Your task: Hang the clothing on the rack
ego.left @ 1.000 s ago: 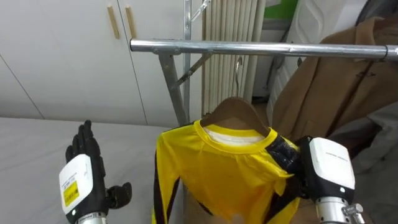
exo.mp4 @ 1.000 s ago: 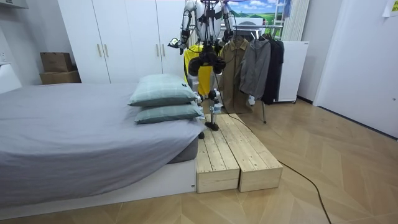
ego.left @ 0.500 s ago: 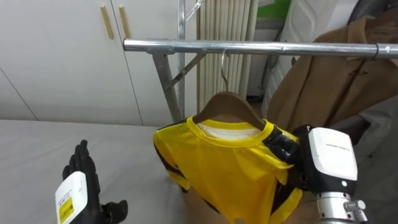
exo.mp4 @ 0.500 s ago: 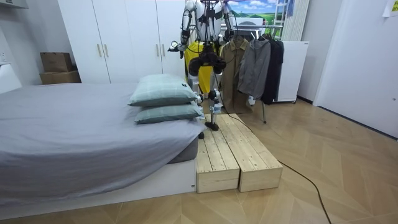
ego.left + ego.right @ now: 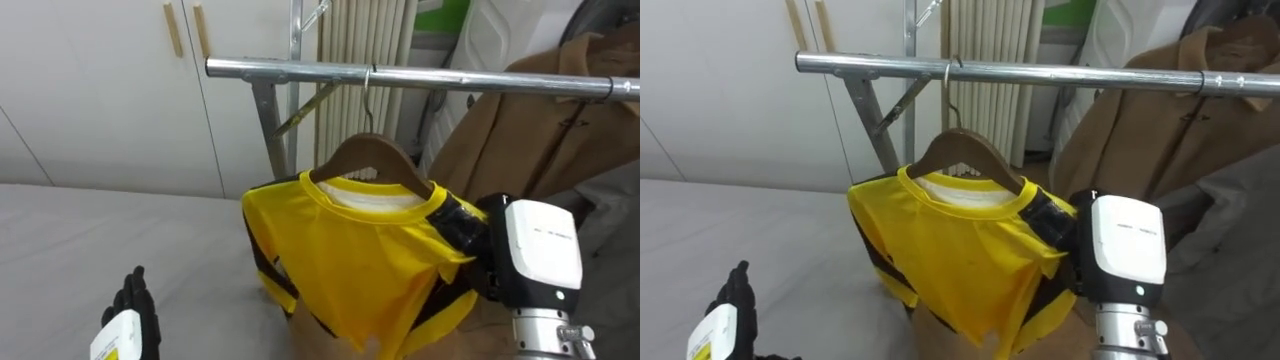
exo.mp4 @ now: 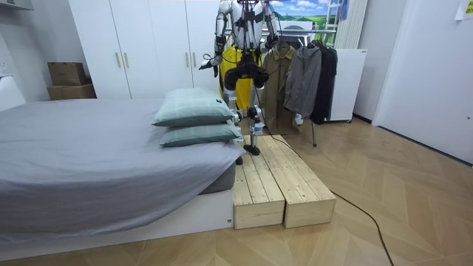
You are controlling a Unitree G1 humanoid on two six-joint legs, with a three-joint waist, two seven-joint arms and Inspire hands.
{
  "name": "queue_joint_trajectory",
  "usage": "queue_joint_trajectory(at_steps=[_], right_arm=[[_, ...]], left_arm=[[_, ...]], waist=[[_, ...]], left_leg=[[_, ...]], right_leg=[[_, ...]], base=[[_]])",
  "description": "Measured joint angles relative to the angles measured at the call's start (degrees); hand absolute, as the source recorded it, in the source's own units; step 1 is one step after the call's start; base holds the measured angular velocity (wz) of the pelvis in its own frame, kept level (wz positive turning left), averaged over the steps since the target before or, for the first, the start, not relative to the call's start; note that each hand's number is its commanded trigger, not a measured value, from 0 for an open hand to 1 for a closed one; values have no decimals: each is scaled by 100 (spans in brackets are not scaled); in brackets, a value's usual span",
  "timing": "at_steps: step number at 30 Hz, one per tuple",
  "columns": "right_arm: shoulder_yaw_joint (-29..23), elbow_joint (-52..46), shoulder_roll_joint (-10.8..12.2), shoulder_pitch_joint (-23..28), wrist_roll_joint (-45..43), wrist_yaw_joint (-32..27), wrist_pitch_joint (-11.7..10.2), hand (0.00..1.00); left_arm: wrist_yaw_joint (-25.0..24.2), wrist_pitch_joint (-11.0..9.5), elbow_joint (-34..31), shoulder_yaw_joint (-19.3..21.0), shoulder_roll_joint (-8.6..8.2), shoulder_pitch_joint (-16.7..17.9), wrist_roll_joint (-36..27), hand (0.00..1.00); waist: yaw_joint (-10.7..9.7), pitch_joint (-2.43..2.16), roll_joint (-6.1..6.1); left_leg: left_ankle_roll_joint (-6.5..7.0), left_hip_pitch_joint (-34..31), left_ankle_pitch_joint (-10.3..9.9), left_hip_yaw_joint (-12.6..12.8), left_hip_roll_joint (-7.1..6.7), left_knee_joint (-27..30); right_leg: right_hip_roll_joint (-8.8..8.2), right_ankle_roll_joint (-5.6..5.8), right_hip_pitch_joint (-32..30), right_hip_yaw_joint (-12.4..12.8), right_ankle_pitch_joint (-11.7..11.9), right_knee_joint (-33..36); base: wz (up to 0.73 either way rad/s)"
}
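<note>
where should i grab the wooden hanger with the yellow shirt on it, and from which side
Take the bare wooden crest of the hanger, just under its hook, coming from the robot's left: the yellow shirt covers both arms, and the right hand sits at the right shoulder.

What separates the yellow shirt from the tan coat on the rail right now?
The yellow shirt is bright and thin, on a wooden hanger; the tan coat is thick and dull. The right hand grips the shirt's shoulder; the coat hangs untouched, further right. Only the coat hangs from the metal rail.
</note>
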Motion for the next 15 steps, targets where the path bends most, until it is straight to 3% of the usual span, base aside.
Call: queue_joint_trajectory(at_steps=[15], right_arm=[[-124,-41,-5,-2,30,-31,-18,100]], left_arm=[[-45,0,114,-18,-4,0,16,0]], waist=[[6,0,0]], left_leg=[[0,5,0,-2,1,-1]], right_leg=[[17,-1,-11,34,0,-5]], base=[[0]])
